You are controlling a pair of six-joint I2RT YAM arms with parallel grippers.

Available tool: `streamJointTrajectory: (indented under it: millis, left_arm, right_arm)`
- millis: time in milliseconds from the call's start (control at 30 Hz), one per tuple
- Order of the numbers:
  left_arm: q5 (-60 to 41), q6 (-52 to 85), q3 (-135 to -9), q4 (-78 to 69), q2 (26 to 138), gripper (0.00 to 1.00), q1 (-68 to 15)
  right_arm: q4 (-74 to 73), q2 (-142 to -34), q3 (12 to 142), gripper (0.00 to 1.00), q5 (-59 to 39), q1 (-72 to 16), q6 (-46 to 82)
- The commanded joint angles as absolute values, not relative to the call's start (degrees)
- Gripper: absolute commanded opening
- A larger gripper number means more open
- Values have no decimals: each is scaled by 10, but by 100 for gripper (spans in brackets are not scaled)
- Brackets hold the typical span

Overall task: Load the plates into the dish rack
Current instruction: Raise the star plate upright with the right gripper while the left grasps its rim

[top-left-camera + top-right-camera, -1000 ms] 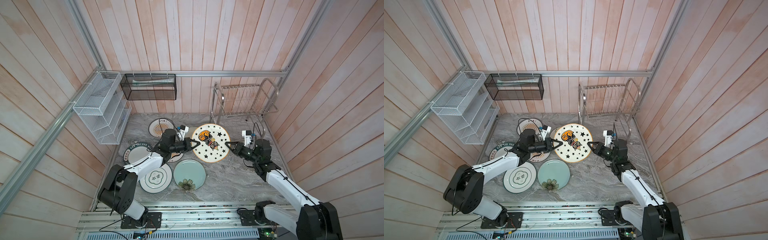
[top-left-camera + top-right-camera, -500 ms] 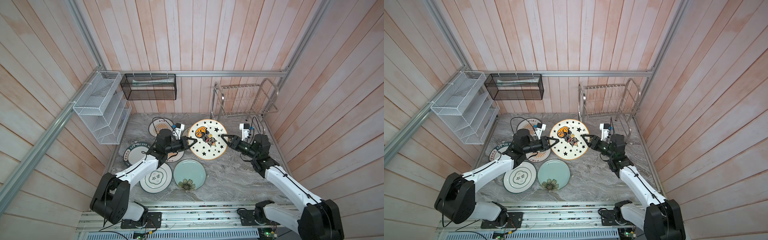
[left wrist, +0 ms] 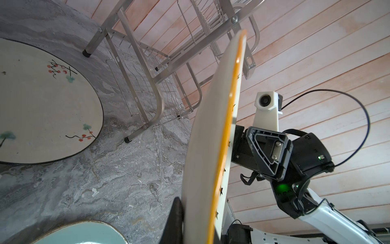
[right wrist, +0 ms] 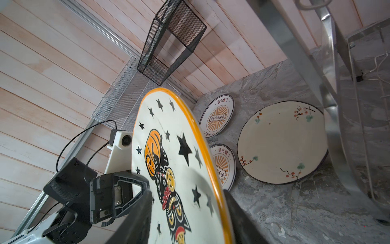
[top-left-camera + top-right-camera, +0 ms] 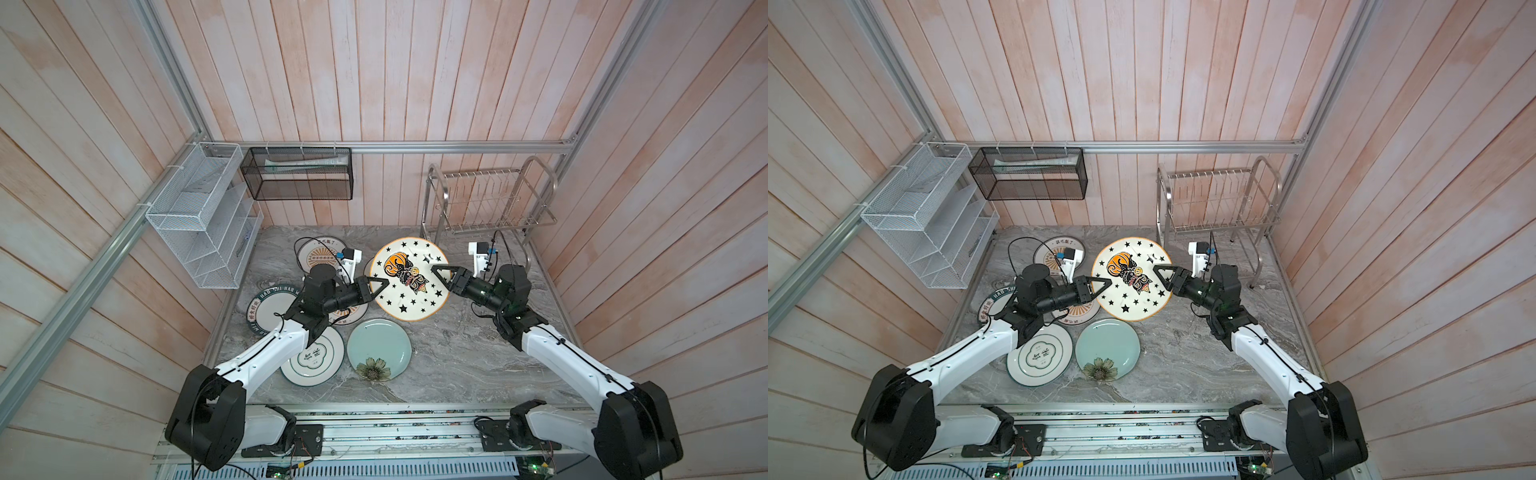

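Hanging tilted mid-frame in both top views, the round yellow-rimmed star-printed plate (image 5: 405, 303) is clamped at its left edge by the left gripper (image 5: 383, 283); the right gripper (image 5: 435, 270) straddles its right edge, fingers apart. The shiny steel wire dish rack (image 5: 486, 199) stands upper right.

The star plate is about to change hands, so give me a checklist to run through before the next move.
1. Left gripper shut on the star plate at its rim: ok.
2. Right gripper clamped on the opposite rim: not ok; its jaws straddle it, open.
3. The star plate lifted off the table: ok.
4. Dish rack slots free: ok.
5. Right wrist cable clear of the rack's frame: cannot tell.
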State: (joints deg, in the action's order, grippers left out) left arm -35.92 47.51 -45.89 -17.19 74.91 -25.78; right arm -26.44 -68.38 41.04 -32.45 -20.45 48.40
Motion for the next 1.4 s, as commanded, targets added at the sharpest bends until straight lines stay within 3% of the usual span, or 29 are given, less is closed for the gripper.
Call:
streamJointTrajectory:
  millis: [0, 900, 1167, 1367]
  left_arm:
    - [-347, 457, -462, -252, 709, 0, -254]
    - [-304, 458, -454, -266, 687, 0, -252]
    - [-293, 457, -448, -281, 685, 0, -252]
    - [-290, 454, -447, -284, 687, 0, -252]
  right_arm:
    - [-306, -675, 414, 54, -338, -214, 485]
    - [-367, -684, 378, 54, -291, -263, 505]
    - [-377, -697, 381, 53, -315, -264, 507]
    - [-398, -715, 387, 47, -350, -266, 515]
